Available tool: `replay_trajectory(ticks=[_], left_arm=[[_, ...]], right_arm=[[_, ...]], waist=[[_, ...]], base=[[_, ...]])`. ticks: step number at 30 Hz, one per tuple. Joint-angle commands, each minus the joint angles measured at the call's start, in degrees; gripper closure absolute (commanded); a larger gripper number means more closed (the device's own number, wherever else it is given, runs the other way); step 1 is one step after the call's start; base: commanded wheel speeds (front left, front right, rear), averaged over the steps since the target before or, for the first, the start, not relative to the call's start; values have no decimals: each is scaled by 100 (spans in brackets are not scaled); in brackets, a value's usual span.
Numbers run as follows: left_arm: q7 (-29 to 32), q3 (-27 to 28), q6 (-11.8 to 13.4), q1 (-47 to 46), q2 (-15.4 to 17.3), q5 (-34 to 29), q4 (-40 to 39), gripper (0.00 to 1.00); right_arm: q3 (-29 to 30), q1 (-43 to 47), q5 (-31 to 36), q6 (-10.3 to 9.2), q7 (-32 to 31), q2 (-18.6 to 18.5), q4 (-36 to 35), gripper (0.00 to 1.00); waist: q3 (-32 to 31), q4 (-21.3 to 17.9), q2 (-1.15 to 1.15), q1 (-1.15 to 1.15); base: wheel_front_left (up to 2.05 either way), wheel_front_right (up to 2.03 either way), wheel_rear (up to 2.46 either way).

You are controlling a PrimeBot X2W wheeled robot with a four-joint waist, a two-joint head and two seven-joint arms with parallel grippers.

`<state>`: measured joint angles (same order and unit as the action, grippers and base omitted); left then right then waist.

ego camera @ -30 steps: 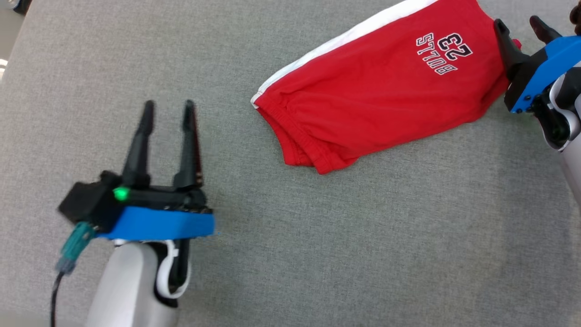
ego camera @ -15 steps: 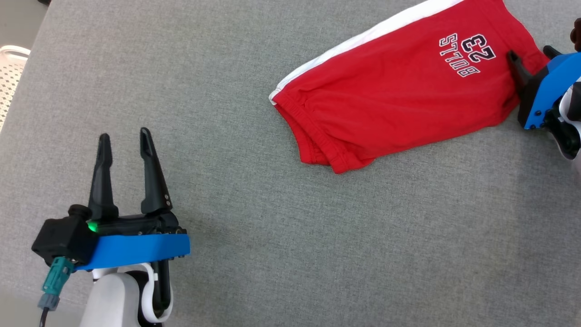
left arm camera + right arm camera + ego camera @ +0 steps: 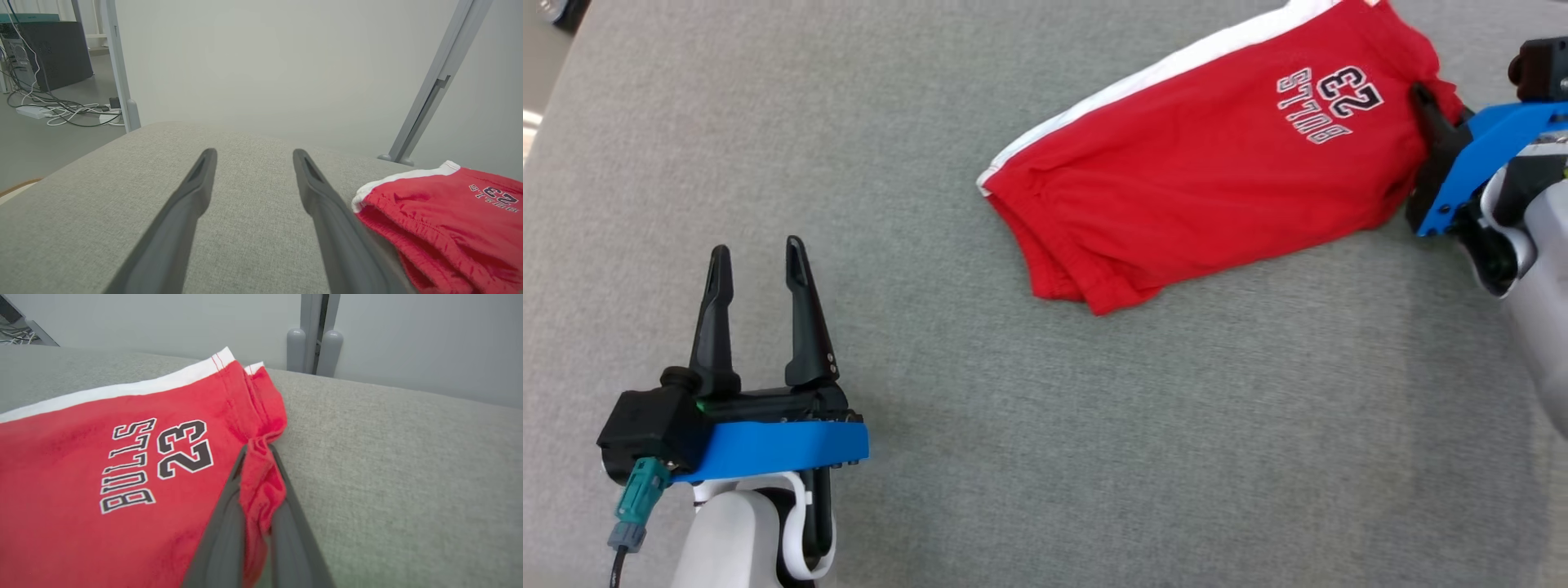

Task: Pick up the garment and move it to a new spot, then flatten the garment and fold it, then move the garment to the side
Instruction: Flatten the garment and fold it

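A grey cloth-covered surface [image 3: 1094, 457] is spread across the head view. The red garment [image 3: 1192, 188] is laid flat on its far right part, with the gathered waistband turned toward the left. The left pincer [image 3: 757, 247] is seen at the near left, well apart from the garment. Its two fingers are spread wide with nothing between them. The right pincer [image 3: 257, 451] is closed on a bunched fold of the garment's right-hand hem. A white stripe [image 3: 1176, 73] is seen along the far edge, and the print "BULLS 23" [image 3: 1327, 102] is placed near the gripped end.
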<state>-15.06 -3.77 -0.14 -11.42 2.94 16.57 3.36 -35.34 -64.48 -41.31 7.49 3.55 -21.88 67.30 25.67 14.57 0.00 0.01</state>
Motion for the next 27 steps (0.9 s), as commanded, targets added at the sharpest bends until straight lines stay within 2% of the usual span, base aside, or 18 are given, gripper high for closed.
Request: replay_trajectory(ticks=[1,7,14,20,25,27], left_arm=[[-13,52,-33,-15,-9,-31,16,0],[-13,259,-108,164,-5,-267,129,0],[-12,524,-171,448,-9,-417,152,0],[-13,622,-147,623,-5,-473,97,0],[-13,606,-172,670,-6,-489,91,0],[-13,618,-182,651,-6,-499,99,0]], right_arm=[[8,138,-62,1,97,33,-76,100],[-26,857,-637,1,522,101,-696,100],[-27,1922,-1272,1,890,-96,-1489,100],[221,2752,-1639,1,1077,-332,-1977,100],[557,3135,-1663,1,1144,-526,-2037,100],[680,3236,-1728,2,1146,-486,-2018,100]], waist=[[-142,-155,0,-1],[-506,-618,0,-1],[-852,-1071,0,-1],[-997,-1288,0,-1],[-1025,-1361,0,-1],[-1027,-1374,0,-1]], base=[[0,0,0],[0,0,0],[0,0,0],[0,0,0],[0,0,0],[0,0,0]])
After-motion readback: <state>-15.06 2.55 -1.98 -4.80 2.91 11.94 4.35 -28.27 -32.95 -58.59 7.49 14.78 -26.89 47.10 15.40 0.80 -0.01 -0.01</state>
